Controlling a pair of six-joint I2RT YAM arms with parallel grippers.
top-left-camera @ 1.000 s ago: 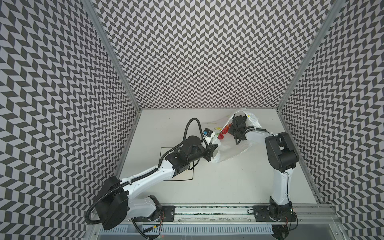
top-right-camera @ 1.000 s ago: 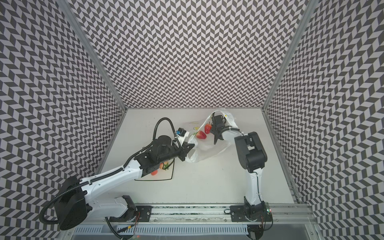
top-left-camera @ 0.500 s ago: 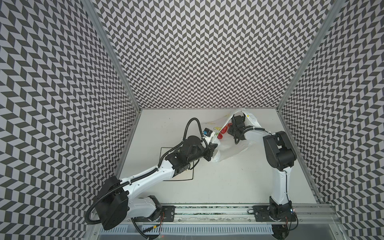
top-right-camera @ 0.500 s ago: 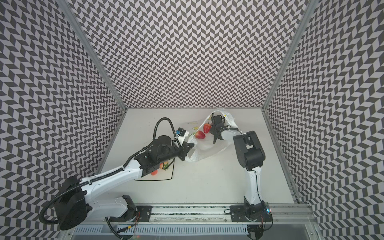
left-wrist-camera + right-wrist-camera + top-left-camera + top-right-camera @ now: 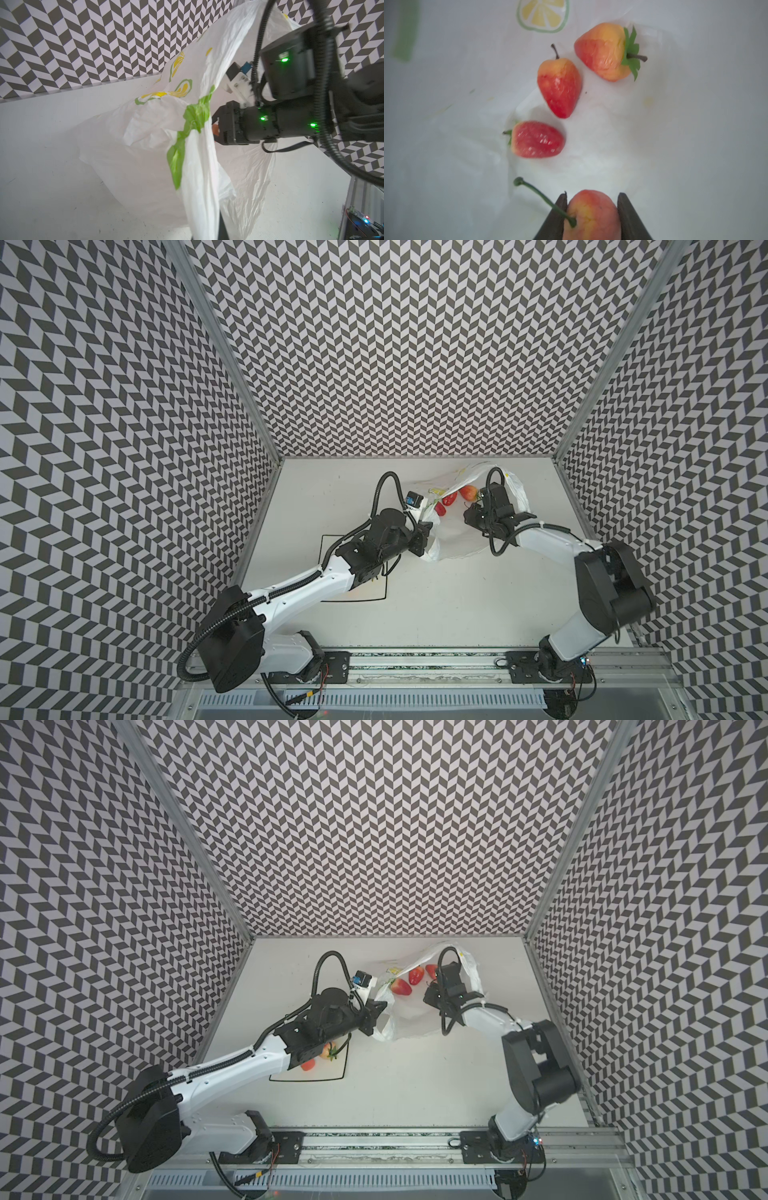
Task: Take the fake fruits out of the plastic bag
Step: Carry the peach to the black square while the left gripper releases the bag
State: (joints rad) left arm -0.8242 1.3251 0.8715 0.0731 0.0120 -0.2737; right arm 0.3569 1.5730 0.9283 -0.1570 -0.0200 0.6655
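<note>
Nearest the front rail [image 5: 415,668], a square black-rimmed plate [image 5: 345,1065] lies under the left forearm. Two fruits [image 5: 328,1051] show on it, half hidden by the arm; judged the drop-off spot for whatever comes out. Just beyond, the left gripper [image 5: 423,538] is clamped tight on the rim of the plastic bag [image 5: 457,546] and holds that edge up off the table. That makes the mouth gape toward the right arm, probably to keep the thin film from collapsing. The bag sits mid-table toward the back right, and its lemon print is plain in the left wrist view. The right gripper [image 5: 592,196] is inside the mouth, jaws closed on an orange-pink stemmed fruit [image 5: 591,216], one finger on each side, with the green stem poking out past one finger. The grip looks square; lifting out seems to be the step in hand. Farther in, three strawberries [image 5: 559,87] lie loose on the bag floor, apart from one another and untouched. The table [image 5: 436,614] is plain matte white and runs back to walls [image 5: 395,344] of black-and-white chevron on three sides, with metal posts at the corners.
</note>
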